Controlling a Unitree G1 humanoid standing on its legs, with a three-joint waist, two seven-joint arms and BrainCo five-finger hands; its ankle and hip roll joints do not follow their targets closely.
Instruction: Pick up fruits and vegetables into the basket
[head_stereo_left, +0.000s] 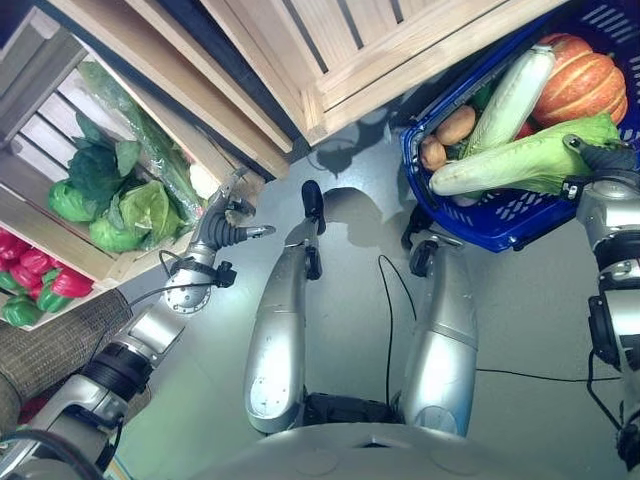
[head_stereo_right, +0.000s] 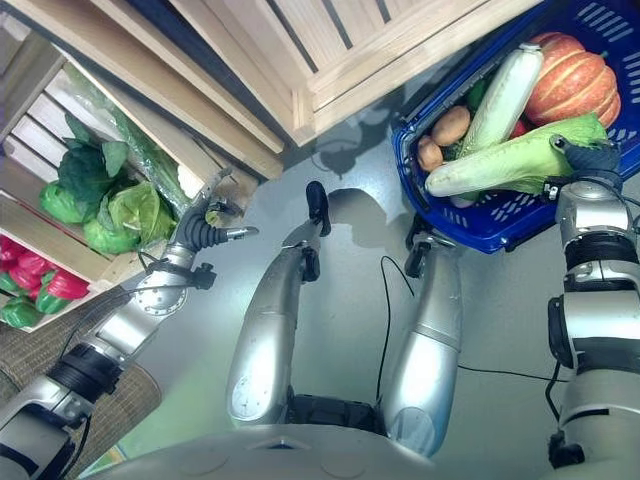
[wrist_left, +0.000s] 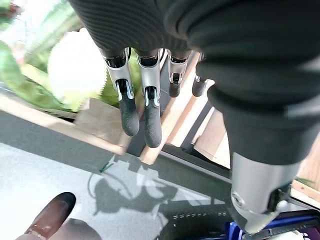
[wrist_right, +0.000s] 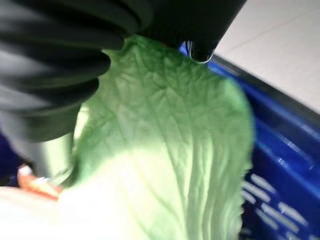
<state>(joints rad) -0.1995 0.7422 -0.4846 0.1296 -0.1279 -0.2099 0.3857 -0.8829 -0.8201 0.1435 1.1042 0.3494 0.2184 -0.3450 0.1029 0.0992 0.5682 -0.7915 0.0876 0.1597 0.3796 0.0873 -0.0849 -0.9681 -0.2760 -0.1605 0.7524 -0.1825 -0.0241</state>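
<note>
Blue plastic basket (head_stereo_left: 520, 215) holding pale green cabbage (head_stereo_left: 520, 160), orange pumpkin (head_stereo_left: 580, 80), potatoes, left robot hand (head_stereo_left: 225, 225) fingers straight near wooden crate (head_stereo_left: 60, 130) of leafy greens, right robot hand (head_stereo_right: 590, 155) at cabbage, grip unclear.

Right hand (head_stereo_left: 603, 157): only the dark cover shows, at 2 o'clock in the head views, against the leafy end of the napa cabbage (head_stereo_left: 520, 160); fingers hidden behind the leaves, grip unreadable. In the right wrist view the cabbage leaf is blurred, and an orange-red item (wrist_right: 31, 181) at 8 o'clock is too blurred to identify.

Blue basket (head_stereo_left: 500, 222): cut off at the 2 o'clock corner. Pumpkin (head_stereo_left: 580, 80) partly hidden behind the pale marrow (head_stereo_left: 515, 95).

Red peppers (head_stereo_left: 35, 270) in the crate (head_stereo_left: 40, 130): cut by the 9 o'clock edge.

Left wrist view: pale round vegetable (wrist_left: 75, 67) at 10 o'clock is blurred, kind uncertain.
</note>
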